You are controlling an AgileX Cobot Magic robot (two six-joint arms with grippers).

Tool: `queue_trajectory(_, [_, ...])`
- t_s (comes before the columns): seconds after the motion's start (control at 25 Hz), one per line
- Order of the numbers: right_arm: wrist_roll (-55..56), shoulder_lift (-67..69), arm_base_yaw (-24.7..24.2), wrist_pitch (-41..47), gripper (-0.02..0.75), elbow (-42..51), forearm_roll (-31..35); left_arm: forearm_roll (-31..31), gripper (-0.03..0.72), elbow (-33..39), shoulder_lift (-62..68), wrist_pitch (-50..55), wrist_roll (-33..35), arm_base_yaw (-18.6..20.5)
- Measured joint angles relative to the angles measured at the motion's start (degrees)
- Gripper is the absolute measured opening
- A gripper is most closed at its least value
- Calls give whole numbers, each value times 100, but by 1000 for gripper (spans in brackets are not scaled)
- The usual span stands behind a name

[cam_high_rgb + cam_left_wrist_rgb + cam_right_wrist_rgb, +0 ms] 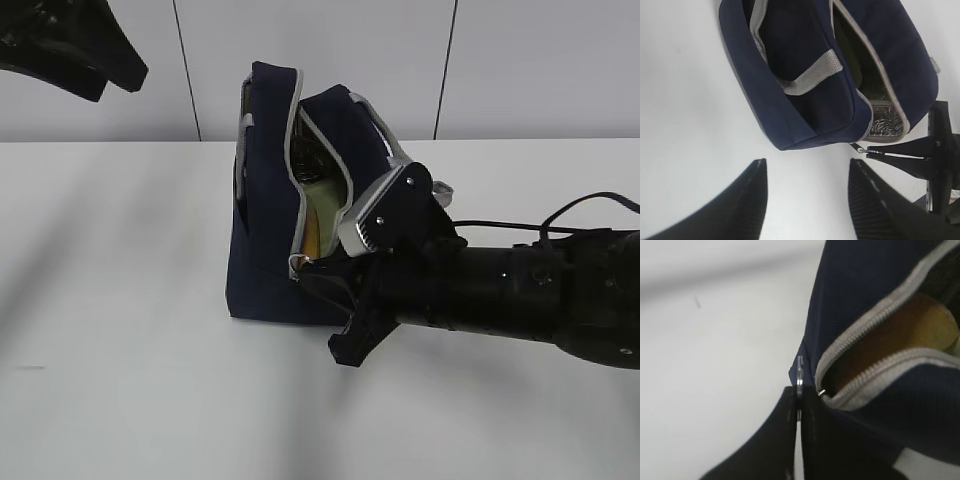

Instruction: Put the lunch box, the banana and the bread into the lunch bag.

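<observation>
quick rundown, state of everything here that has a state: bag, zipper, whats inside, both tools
lunch bag: standing on the table, top gaping open
zipper: unzipped, ring pull at the end of its track
bread: inside the bag, seen through the opening
left tool: open, empty, above the table beside the bag
right tool: shut on the ring pull
banana, lunch box: cannot be made out

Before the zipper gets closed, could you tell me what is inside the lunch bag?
Through the lunch bag's open zipper, the golden-brown bread and foil lining show. Fabric covers the rest.
</observation>
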Motion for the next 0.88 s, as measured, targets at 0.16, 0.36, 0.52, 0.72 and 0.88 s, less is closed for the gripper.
queue_trajectory(0.16, [0,-119,0,0,6,0,-44,0,373,0,0,0,0,0])
queue_trajectory(0.36, [-11,-181,0,-65,6,0,-215,0,373,0,0,0,0,0])
queue_trajectory(0.52, [-11,-251,0,-53,6,-154,-405,0,373,0,0,0,0,0])
queue_trajectory(0.72, [130,-322,0,210,6,-521,-632,-22,373,0,0,0,0,0])
queue_trajectory(0.88, [610,-322,0,351,6,-834,-982,-22,373,0,0,19,13,0])
